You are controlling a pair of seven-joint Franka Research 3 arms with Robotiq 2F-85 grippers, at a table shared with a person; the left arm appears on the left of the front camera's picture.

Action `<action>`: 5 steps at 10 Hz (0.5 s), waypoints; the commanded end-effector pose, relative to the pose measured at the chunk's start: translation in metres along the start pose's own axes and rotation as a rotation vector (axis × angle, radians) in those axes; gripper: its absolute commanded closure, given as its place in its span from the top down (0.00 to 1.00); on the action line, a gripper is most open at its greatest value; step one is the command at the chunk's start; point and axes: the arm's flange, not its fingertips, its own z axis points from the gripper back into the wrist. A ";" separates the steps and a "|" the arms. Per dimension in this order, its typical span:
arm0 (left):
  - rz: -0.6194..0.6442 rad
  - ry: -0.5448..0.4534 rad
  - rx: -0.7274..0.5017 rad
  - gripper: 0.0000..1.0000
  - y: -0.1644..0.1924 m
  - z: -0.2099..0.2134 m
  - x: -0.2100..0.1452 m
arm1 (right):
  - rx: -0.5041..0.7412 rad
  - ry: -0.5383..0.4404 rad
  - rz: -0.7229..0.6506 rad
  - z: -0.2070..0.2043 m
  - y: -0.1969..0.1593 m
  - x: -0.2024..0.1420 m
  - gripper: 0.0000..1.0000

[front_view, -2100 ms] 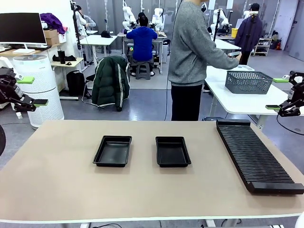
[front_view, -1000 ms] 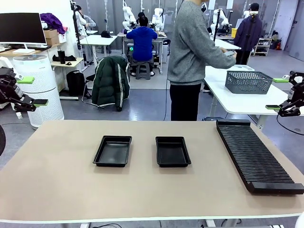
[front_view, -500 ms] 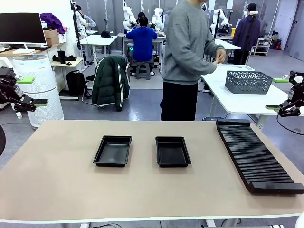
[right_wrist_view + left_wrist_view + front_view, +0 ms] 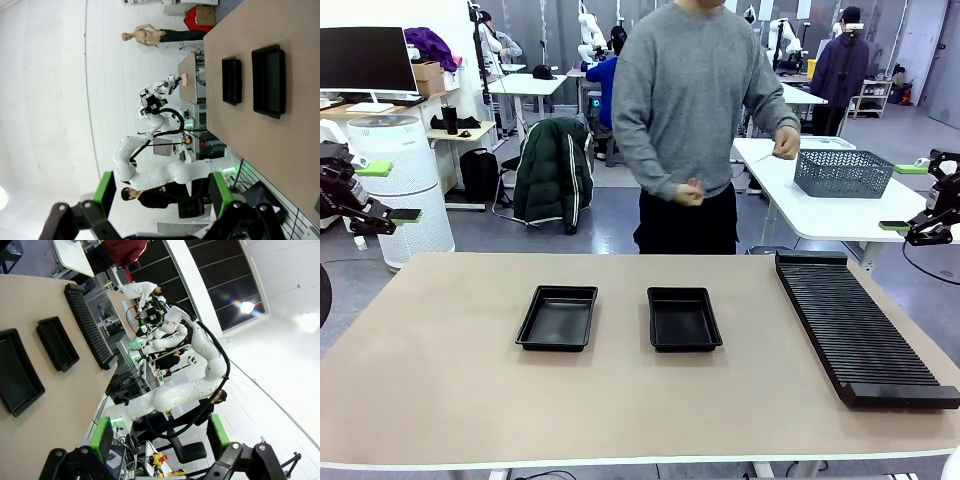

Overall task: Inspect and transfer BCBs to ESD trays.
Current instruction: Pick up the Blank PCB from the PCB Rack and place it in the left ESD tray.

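At the table's (image 4: 450,400) middle, the left ESD tray (image 4: 557,318) and the right ESD tray (image 4: 684,319) are lying side by side, slightly apart, with the slotted rack (image 4: 860,330) lying near the right edge. The left gripper (image 4: 388,192) and right gripper (image 4: 902,198) are hovering beyond the table's sides, fingers spread wide, gripping nothing. A person (image 4: 685,100) is standing at the far edge.
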 end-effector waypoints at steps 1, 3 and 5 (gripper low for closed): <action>-0.004 -0.013 0.007 1.00 -0.001 -0.001 -0.002 | 0.001 -0.003 0.003 0.000 0.001 -0.002 1.00; -0.004 -0.013 0.007 1.00 -0.001 -0.001 -0.002 | 0.001 -0.003 0.003 0.000 0.001 -0.002 1.00; -0.004 -0.013 0.007 1.00 -0.001 -0.001 -0.002 | 0.001 -0.003 0.003 0.000 0.001 -0.002 1.00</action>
